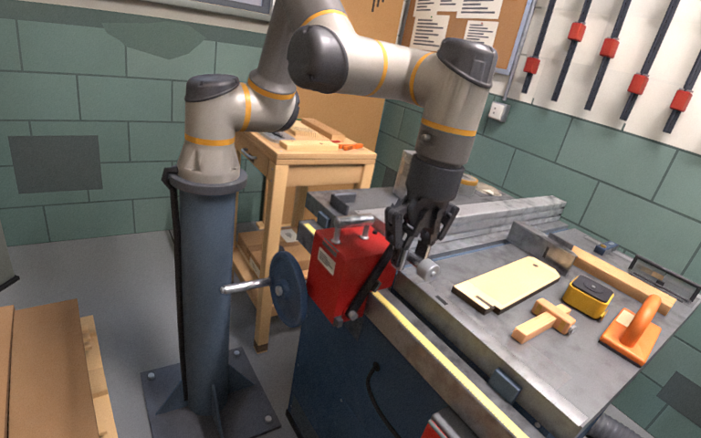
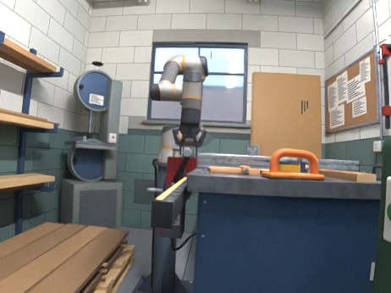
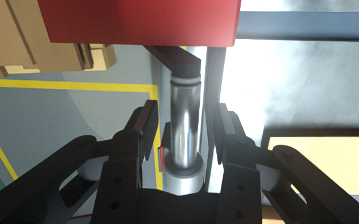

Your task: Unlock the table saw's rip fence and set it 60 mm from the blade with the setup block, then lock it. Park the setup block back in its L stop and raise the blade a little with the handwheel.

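Note:
The fence lock lever's steel handle (image 3: 185, 124) lies between my fingers, with space on either side. It juts from a dark lever arm (image 1: 369, 284) on the red fence head (image 1: 344, 266) at the table's front left corner. My gripper (image 1: 415, 247) (image 3: 184, 133) (image 2: 186, 146) is open and holds nothing. The rip fence bar (image 1: 491, 214) runs back along the table's far side. The yellow tape measure (image 1: 588, 295) sits on the table to the right. The blue handwheel (image 1: 287, 288) with its steel crank sits on the saw's left side.
A cream insert plate (image 1: 506, 284) lies in the table top. A wooden cross piece (image 1: 545, 320), an orange push block (image 1: 633, 333) and a wooden strip (image 1: 620, 279) lie to the right. A wooden side table (image 1: 305, 155) stands behind the saw. The yellow-edged front rail (image 1: 444, 361) runs along the table's front.

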Robot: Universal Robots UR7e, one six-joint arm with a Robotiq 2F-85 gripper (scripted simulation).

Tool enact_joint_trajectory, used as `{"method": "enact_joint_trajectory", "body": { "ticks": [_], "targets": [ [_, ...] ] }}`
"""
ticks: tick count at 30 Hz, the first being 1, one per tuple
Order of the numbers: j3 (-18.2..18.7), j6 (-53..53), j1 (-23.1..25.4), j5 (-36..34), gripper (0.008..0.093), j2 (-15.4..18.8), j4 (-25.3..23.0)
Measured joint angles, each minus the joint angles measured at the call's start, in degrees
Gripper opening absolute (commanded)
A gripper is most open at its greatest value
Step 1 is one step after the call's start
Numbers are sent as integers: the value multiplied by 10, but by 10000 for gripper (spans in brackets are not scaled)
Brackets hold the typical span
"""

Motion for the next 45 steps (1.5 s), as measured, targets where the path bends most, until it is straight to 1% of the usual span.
{"method": "enact_joint_trajectory", "body": {
  "ticks": [7, 10, 14, 16, 32, 45],
  "targets": [
    [-1, 0, 0, 0, 480, -2, 4],
    [-11, 0, 0, 0, 480, -16, 31],
    [-34, 0, 0, 0, 480, -44, 76],
    [-40, 0, 0, 0, 480, -50, 86],
    [-39, 0, 0, 0, 485, -48, 87],
    [-39, 0, 0, 0, 745, -48, 87]
  ]
}}
